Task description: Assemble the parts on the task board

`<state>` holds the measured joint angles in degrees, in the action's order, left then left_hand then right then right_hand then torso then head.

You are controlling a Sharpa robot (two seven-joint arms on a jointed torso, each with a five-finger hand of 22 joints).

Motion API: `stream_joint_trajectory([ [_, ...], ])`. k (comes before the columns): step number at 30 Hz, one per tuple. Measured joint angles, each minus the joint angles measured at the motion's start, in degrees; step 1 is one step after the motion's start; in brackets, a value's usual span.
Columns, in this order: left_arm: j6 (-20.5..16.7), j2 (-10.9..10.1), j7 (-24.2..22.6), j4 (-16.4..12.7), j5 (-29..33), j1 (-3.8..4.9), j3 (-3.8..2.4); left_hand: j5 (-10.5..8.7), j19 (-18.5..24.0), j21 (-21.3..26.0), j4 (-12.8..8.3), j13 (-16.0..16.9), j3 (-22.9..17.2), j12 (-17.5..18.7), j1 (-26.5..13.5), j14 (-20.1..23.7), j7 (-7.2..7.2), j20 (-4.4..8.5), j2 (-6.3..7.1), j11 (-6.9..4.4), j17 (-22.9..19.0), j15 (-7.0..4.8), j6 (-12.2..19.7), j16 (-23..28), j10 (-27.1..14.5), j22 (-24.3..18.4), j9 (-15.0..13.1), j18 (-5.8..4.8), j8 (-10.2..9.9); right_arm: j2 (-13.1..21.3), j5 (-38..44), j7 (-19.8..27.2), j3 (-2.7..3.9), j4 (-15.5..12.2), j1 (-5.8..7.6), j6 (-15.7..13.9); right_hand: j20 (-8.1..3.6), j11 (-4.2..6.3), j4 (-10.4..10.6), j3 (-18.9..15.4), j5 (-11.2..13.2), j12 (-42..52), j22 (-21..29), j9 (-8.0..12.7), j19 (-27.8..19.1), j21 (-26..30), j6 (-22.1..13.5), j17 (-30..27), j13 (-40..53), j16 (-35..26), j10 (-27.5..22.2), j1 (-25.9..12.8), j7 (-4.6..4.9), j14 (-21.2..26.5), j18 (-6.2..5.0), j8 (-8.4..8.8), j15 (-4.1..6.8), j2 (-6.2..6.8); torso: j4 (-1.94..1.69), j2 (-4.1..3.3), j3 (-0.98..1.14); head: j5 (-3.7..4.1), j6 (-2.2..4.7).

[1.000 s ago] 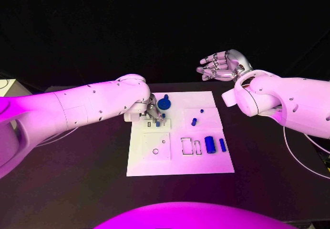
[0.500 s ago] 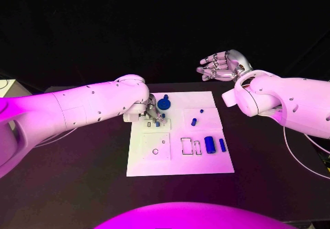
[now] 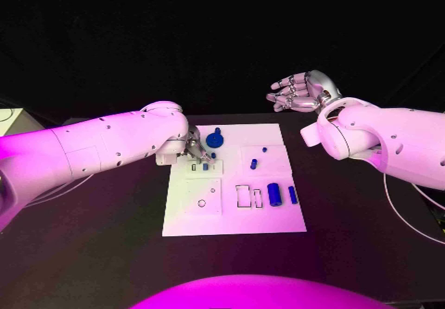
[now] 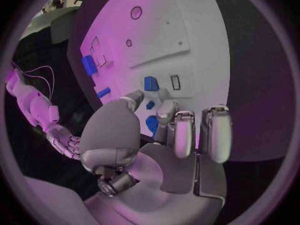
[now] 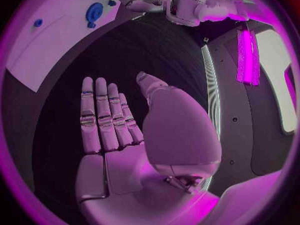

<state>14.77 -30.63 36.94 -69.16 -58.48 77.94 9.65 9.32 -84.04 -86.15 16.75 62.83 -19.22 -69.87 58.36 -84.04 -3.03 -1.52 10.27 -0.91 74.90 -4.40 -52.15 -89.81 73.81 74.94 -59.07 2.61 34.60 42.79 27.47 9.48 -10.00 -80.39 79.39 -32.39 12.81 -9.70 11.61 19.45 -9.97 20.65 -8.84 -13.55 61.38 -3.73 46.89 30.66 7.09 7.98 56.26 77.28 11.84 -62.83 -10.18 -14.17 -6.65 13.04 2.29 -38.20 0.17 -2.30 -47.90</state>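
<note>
On the black bench [image 3: 83,244] lies the task board [image 3: 232,215]; a blue cylinder [image 3: 274,192] beside its slots points lengthwise away from the robot. The left hand [image 3: 197,149] pinches a small blue part [image 4: 150,83] at the board's left side; the right hand [image 3: 301,89] hovers beyond the board, fingers [image 5: 103,115] apart, empty.

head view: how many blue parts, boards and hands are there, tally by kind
blue parts: 7
task board: 1
hands: 2 (left hand, right hand)
total: 10

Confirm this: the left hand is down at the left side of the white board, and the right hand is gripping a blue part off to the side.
Wrong about the right hand: the right wrist view shows it holding nothing, fingers straight and apart, off the white board. The left hand is down at the board's left side, as you said.
</note>
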Motion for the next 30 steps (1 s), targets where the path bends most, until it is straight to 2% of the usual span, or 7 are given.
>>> stream_joint_trajectory([
  [2,-0.52,-0.44,-0.08,-0.75,0.11,0.00,-0.13,0.00,0.00,0.46,0.16,-0.43,0.52,0.46,-0.06,0.00,0.00,0.00,-0.05,0.09,0.00,0.00,0.00,0.00,-0.57,0.00,0.24,0.00,-0.49,0.00,0.00,0.00,-0.01,0.01,-0.03,0.01,0.00,0.00,0.00,0.00,0.00,0.00,0.00,0.00,0.00,0.00,0.00,0.00,0.00,0.00,0.00,0.00,0.00,0.00,0.00,0.00,0.00,0.00,0.04,-0.02,-0.01,-0.07,0.10],
  [5,-1.83,-1.34,-0.36,-2.08,0.40,-0.01,-0.26,0.00,0.00,1.02,0.16,-1.49,1.65,1.38,-1.23,0.00,-0.34,0.00,-1.09,0.22,0.00,0.00,0.34,0.00,-1.44,0.00,0.88,0.00,-1.32,0.05,0.00,0.01,-0.02,0.03,-0.10,0.02,0.00,0.00,0.00,0.00,0.00,0.00,0.00,0.00,0.00,0.00,0.00,0.00,0.00,0.00,0.00,0.00,0.00,0.00,0.00,0.00,0.00,0.00,0.11,-0.05,-0.03,-0.10,0.17],
  [7,-3.08,-2.00,-0.65,-2.99,0.63,-0.04,-0.32,-0.06,0.00,1.12,0.16,-1.85,2.08,1.52,-1.88,0.00,-0.34,0.00,-1.33,0.30,0.00,0.00,0.34,0.00,-1.53,0.00,1.12,0.00,-1.32,0.14,0.00,0.01,-0.03,0.06,-0.15,0.03,0.21,0.00,0.25,-0.25,0.00,0.00,0.20,0.06,-0.21,0.00,0.00,-0.10,-0.14,-0.23,0.00,0.00,0.00,0.00,0.00,0.00,0.00,0.00,0.11,-0.06,-0.03,-0.10,0.18],
  [13,-6.75,-3.65,-1.53,-5.08,0.75,-0.18,-0.38,-0.26,0.00,1.35,0.16,-2.49,2.54,1.82,-2.43,0.00,-0.34,0.00,-1.36,0.31,0.00,0.00,0.34,0.00,-1.95,-0.01,1.34,0.00,-1.55,0.33,-0.01,0.01,-0.05,0.15,-0.39,0.05,0.21,0.00,0.24,-0.24,0.00,0.00,0.25,0.07,-0.21,0.00,0.00,-0.11,-0.19,-0.23,0.00,0.00,0.00,0.00,0.00,0.00,0.00,0.00,0.02,-0.09,0.00,-0.05,0.25],
  [19,-8.45,-4.75,-2.01,-6.97,0.31,-0.39,-0.38,-0.26,0.00,1.35,-0.14,-2.56,2.84,2.03,-1.59,0.00,-0.34,0.00,-1.24,0.31,0.00,0.00,0.34,0.00,-1.95,-0.01,1.65,0.00,-1.89,0.38,-0.01,0.01,-0.08,0.18,-0.66,0.11,0.21,0.00,0.15,-0.33,0.00,0.00,0.31,0.07,-0.21,0.00,-0.12,-0.11,-0.19,-0.23,0.00,0.00,0.12,0.00,0.00,0.00,0.00,0.00,0.01,-0.10,0.03,-0.36,0.33],
  [26,-10.56,-6.55,-1.89,-9.53,-1.38,-1.11,-0.39,-0.01,0.00,1.35,0.00,-2.68,3.02,2.03,-1.28,0.00,-0.34,0.00,-1.28,0.31,0.00,0.00,0.34,0.00,-1.95,-0.01,1.77,0.00,-1.89,0.64,-0.01,0.01,-0.09,0.19,-0.78,0.13,0.21,0.00,0.08,-0.40,0.00,0.00,0.31,0.07,-0.21,0.00,-0.18,-0.11,-0.24,-0.22,0.00,0.00,0.18,0.00,0.00,0.00,0.00,0.00,0.07,-0.10,0.06,-0.55,0.37],
  [30,-12.13,-7.26,-1.68,-10.65,-2.46,-1.62,-0.36,0.35,0.00,1.35,0.00,-2.86,3.02,2.03,-0.81,0.00,-0.34,0.00,-1.75,0.31,0.00,0.00,0.34,0.00,-1.95,-0.01,1.90,0.00,-1.89,0.71,-0.02,0.01,-0.10,0.22,-0.88,0.14,0.21,0.00,0.08,-0.40,0.00,0.00,0.31,0.07,-0.21,0.00,-0.18,-0.10,-0.25,-0.22,0.00,0.00,0.18,0.00,0.00,0.00,0.00,0.00,0.07,-0.09,0.07,-0.59,0.38],
])
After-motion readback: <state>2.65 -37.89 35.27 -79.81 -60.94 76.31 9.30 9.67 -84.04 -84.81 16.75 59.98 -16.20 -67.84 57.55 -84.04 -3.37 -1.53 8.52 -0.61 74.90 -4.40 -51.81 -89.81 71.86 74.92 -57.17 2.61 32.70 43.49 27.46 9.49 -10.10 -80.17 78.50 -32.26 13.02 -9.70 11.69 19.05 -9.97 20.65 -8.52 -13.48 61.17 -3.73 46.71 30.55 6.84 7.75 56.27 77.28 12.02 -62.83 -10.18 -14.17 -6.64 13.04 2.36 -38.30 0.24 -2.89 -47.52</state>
